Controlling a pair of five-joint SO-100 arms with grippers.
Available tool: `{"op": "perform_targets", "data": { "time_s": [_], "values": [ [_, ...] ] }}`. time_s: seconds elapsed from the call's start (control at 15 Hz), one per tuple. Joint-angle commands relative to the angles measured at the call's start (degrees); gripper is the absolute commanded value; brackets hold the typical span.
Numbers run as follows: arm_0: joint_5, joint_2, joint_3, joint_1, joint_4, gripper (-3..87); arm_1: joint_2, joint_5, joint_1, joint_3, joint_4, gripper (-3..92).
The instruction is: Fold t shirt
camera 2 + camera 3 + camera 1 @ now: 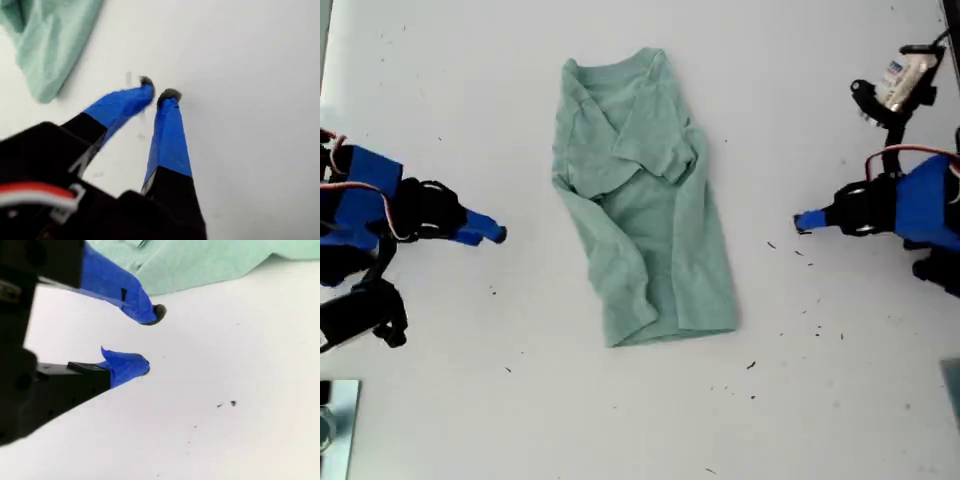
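The t shirt (640,200) lies in the centre of the exterior view, neckline toward the frame's top and hem toward the bottom. Both sides appear turned inward, one sleeve lying crumpled across the chest, so the garment forms a narrow, slightly slanted band. By this reading the lengthwise folds are roughly done. The crosswise fold, hem to collar, looks still to be made, and the rumpled upper part wants smoothing. The cloth is pale sage-green, soft, matt and plain, with a ribbed round collar and loose creases. It rests on a smooth white table (840,400) flecked with dark specks (232,403).

My first gripper (492,233), at the exterior view's left, hangs clear of the cloth, its blue-taped jaws almost pressed together on nothing. My second gripper (805,221), at the exterior view's right, is likewise apart from the shirt, jaws nearly shut and empty.
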Motion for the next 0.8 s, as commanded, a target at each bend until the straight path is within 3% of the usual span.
{"op": "perform_targets", "data": {
  "time_s": [0.0,0.13,0.4,0.73],
  "values": [
    [-0.2,-26.3,-34.6,7.2,4.7,25.2,-26.5,6.0,-9.9,-30.1,-1.2,30.1],
    [2.2,-44.9,-57.2,10.5,9.1,26.9,-49.6,9.1,-17.0,-51.5,2.2,31.5],
    [3.2,-65.0,-77.1,12.0,12.7,28.6,-77.0,10.7,-20.8,-77.4,10.7,31.9],
    [4.8,-80.2,-85.9,10.3,11.9,29.3,-87.6,11.4,-20.8,-73.7,4.8,29.9]
  ]
}}
